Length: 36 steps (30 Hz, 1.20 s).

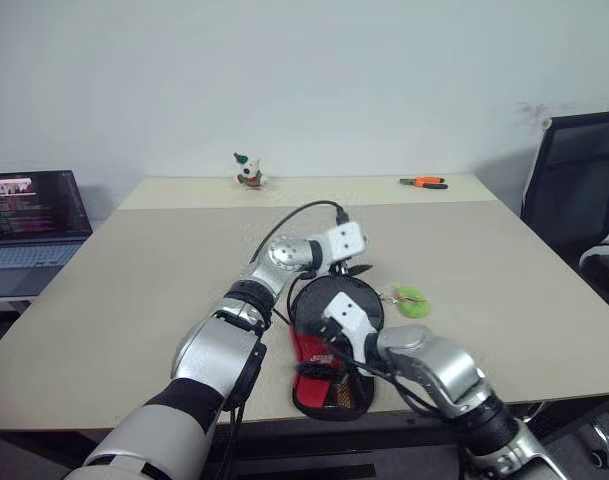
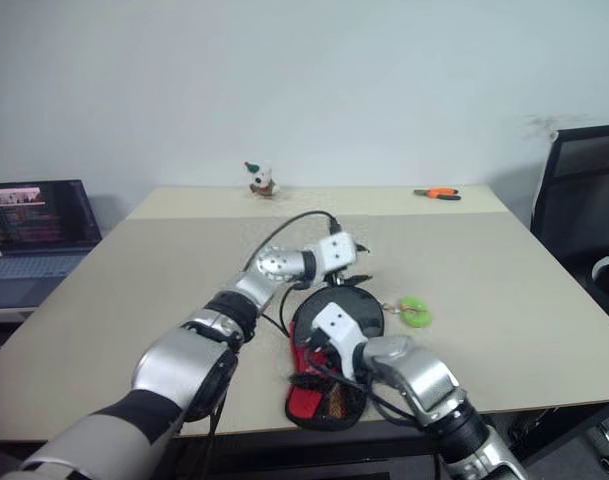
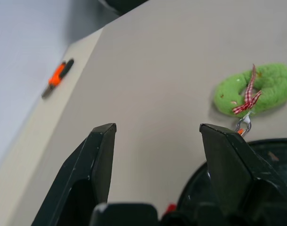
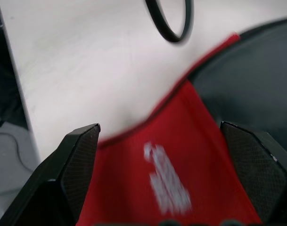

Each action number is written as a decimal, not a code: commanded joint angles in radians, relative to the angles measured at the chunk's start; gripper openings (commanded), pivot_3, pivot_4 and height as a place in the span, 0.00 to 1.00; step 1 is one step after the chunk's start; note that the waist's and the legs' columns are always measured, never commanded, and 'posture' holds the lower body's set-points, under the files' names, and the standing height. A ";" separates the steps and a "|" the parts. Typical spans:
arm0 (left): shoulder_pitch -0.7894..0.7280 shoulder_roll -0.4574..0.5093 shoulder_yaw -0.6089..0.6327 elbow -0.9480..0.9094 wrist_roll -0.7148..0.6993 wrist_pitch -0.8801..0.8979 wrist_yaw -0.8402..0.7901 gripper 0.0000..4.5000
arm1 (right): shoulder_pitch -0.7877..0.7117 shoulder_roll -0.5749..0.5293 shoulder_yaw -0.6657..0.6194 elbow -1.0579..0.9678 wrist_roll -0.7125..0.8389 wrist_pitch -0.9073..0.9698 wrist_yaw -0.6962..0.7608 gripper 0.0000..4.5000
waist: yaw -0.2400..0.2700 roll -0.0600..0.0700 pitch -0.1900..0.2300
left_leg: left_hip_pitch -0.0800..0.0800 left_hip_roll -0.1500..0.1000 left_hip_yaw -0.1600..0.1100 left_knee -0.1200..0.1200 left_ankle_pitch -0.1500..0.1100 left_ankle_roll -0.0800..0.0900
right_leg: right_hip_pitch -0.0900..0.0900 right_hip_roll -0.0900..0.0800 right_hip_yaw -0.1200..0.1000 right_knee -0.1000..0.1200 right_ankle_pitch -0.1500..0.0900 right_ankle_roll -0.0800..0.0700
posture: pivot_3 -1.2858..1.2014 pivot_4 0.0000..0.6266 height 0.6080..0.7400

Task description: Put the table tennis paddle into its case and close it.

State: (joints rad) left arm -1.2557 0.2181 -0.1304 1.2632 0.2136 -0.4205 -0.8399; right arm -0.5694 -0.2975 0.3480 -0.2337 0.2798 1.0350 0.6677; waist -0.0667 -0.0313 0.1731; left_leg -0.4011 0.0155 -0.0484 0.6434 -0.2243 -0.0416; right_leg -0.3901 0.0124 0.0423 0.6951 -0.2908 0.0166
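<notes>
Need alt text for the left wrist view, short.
The left tool is open over the beige table, with a green fuzzy charm beside the case's black edge. Orange-handled pliers lie near the table's far edge.

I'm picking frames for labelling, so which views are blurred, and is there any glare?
Right wrist view: the case and its white logo are smeared and soft. Left wrist view: the green charm and orange-handled pliers read crisply. Left eye view: even light, no harsh glare on the table.
</notes>
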 commanded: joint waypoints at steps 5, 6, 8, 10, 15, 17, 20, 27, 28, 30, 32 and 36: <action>0.208 0.050 0.112 -0.218 -0.202 0.148 -0.177 0.68 | -0.030 -0.243 -0.232 -0.244 0.161 0.074 0.114 1.00 | 0.006 0.000 0.001 | 0.000 0.000 -0.002 -0.001 0.000 0.000 | 0.000 -0.001 -0.001 -0.002 -0.001 -0.001 | 0.52 0.24 1.00; 0.238 0.049 0.111 -0.249 -0.217 0.167 -0.208 0.68 | -0.026 -0.278 -0.234 -0.236 0.146 0.053 0.113 1.00 | 0.009 0.000 0.001 | 0.000 0.000 -0.002 -0.001 0.000 0.000 | 0.000 -0.001 -0.001 -0.003 -0.001 -0.001 | 0.52 0.24 1.00; 0.300 0.047 0.091 -0.313 -0.239 0.196 -0.290 0.68 | -0.014 -0.339 -0.228 -0.203 0.106 -0.008 0.109 1.00 | 0.013 0.000 0.002 | -0.001 0.000 -0.002 -0.001 0.000 0.000 | 0.000 -0.001 -0.002 -0.003 -0.001 -0.001 | 0.52 0.24 1.00; 0.335 0.045 0.067 -0.344 -0.233 0.210 -0.318 0.68 | -0.006 -0.372 -0.217 -0.151 0.070 -0.070 0.100 1.00 | 0.017 0.000 0.002 | -0.001 0.000 -0.002 -0.001 0.000 0.000 | 0.000 -0.001 -0.002 -0.003 -0.001 -0.001 | 0.52 0.24 1.00; 0.332 0.032 0.033 -0.292 -0.198 0.198 -0.281 0.68 | -0.014 -0.391 -0.145 0.053 -0.054 -0.273 0.091 1.00 | 0.018 -0.001 0.003 | -0.001 -0.001 -0.001 -0.001 0.000 0.000 | 0.001 -0.001 -0.001 -0.004 -0.001 -0.001 | 0.52 0.24 1.00; 0.324 0.028 0.021 -0.261 -0.184 0.186 -0.266 0.68 | -0.042 -0.368 -0.128 0.184 -0.103 -0.339 0.068 1.00 | 0.017 -0.001 0.003 | -0.001 -0.001 -0.001 -0.001 0.000 0.000 | 0.001 -0.001 -0.001 -0.004 -0.001 -0.001 | 0.52 0.24 1.00; 0.318 0.023 0.010 -0.232 -0.175 0.172 -0.260 0.68 | -0.089 -0.336 -0.108 0.376 -0.172 -0.434 0.046 1.00 | 0.017 0.000 0.003 | -0.001 -0.001 0.000 -0.001 0.000 0.000 | 0.001 -0.001 -0.001 -0.004 -0.001 -0.001 | 0.52 0.24 1.00; 0.320 0.027 0.011 -0.218 -0.176 0.161 -0.262 0.68 | -0.161 -0.311 -0.084 0.682 -0.290 -0.586 0.031 1.00 | 0.018 0.000 0.003 | 0.000 -0.001 0.000 -0.001 0.000 0.000 | 0.001 -0.001 0.000 -0.004 0.000 -0.002 | 0.52 0.24 1.00; 0.319 0.028 0.011 -0.219 -0.177 0.161 -0.263 0.68 | -0.163 -0.314 -0.079 0.709 -0.302 -0.599 0.036 1.00 | 0.019 0.000 0.003 | 0.000 -0.001 0.000 -0.001 0.000 0.000 | 0.001 -0.001 0.000 -0.004 0.000 -0.002 | 0.52 0.24 1.00; 0.317 0.032 0.014 -0.221 -0.180 0.161 -0.266 0.68 | -0.159 -0.320 -0.073 0.726 -0.316 -0.620 0.056 1.00 | 0.020 0.000 0.003 | 0.000 -0.001 -0.001 -0.001 0.000 0.000 | 0.002 -0.001 -0.001 -0.004 0.000 -0.001 | 0.52 0.24 1.00; 0.315 0.034 0.015 -0.222 -0.180 0.161 -0.265 0.69 | -0.156 -0.320 -0.078 0.728 -0.321 -0.628 0.068 0.92 | 0.020 0.000 0.003 | 0.000 -0.001 -0.001 -0.001 0.000 0.000 | 0.002 -0.001 -0.001 -0.004 -0.001 -0.001 | 0.52 0.24 1.00; 0.317 0.032 0.012 -0.226 -0.179 0.161 -0.264 0.69 | -0.152 -0.314 -0.086 0.718 -0.329 -0.631 0.073 0.66 | 0.021 0.000 0.003 | 0.000 -0.001 -0.001 0.000 0.000 0.000 | 0.003 -0.001 -0.001 -0.004 -0.001 -0.001 | 0.52 0.24 1.00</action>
State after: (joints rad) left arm -0.9239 0.2436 -0.1199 1.0492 0.0398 -0.2492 -1.1030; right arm -0.7332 -0.5989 0.2666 0.4691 -0.0189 0.3985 0.7464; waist -0.0455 -0.0314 0.1762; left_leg -0.4008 0.0143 -0.0491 0.6431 -0.2245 -0.0412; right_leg -0.3875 0.0111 0.0413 0.6915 -0.2915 0.0159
